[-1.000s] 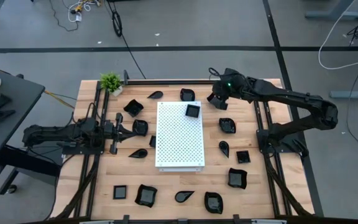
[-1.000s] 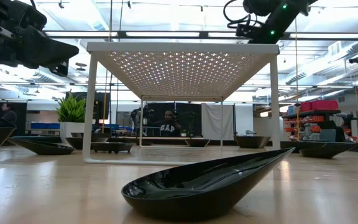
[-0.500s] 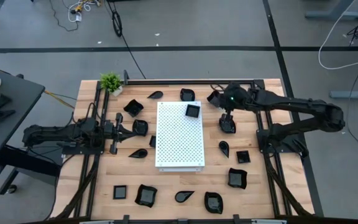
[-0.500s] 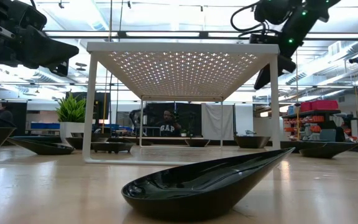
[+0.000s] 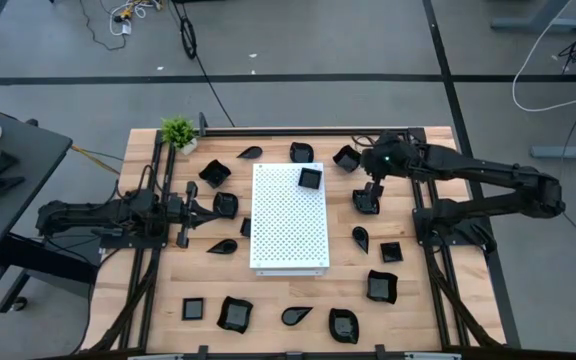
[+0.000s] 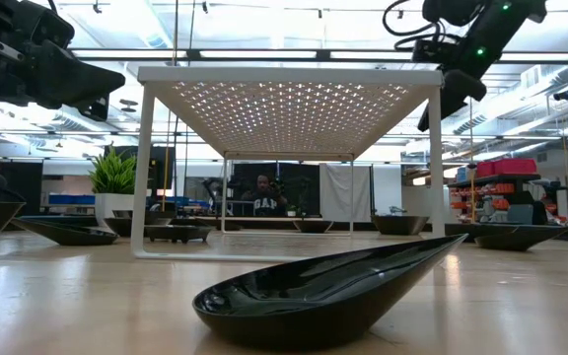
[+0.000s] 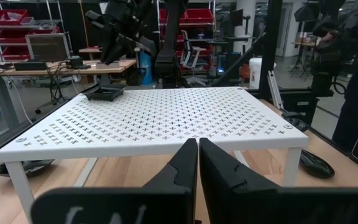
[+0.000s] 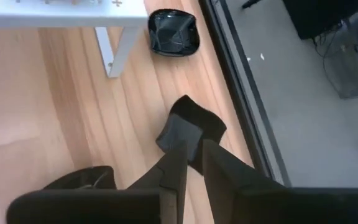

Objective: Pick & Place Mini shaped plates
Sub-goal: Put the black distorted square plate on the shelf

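Several small glossy black mini shaped plates lie on the wooden table around a white perforated board [image 5: 288, 225]. One square plate [image 5: 310, 177] sits on the board's far end. My right gripper [image 5: 366, 175] hangs in the air off the board's far right corner, slanting down. Its fingers [image 8: 173, 155] stand a narrow gap apart with nothing between them. Below and beyond it lies a wavy plate [image 8: 191, 127] near the far edge, and a rounded plate [image 5: 366, 202] lies toward the near side. My left gripper [image 7: 198, 155] waits shut and level at the board's left.
A small green potted plant [image 5: 178, 132] stands at the far left corner. A leaf-shaped plate [image 6: 333, 286] lies close to the low camera. Another plate [image 8: 174, 31] lies past the board's leg [image 8: 117, 53]. Black rails run along the table's sides and far edge.
My right gripper has drawn back from above the far-edge plate toward the table's right and near side, sinking a little and rolling slightly. That plate now shows uncovered. The gap between its fingers has not visibly changed. No plate has moved.
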Controlling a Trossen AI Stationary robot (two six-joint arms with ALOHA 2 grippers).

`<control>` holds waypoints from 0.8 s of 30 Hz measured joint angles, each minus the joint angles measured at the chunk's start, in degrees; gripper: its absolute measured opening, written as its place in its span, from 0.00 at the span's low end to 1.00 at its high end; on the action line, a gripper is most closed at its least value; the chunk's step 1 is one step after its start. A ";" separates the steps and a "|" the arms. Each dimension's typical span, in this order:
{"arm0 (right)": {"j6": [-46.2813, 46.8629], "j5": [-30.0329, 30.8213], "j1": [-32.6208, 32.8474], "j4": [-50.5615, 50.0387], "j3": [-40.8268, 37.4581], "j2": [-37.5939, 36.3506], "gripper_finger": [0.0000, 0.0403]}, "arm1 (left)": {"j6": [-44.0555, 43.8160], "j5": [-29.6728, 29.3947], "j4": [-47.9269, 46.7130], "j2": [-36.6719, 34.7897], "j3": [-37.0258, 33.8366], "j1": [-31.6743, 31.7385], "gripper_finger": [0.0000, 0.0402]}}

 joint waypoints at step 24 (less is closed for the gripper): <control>15.07 -11.95 7.51 -13.32 0.00 -1.65 0.14 | -0.02 0.00 0.00 0.00 0.00 0.00 0.05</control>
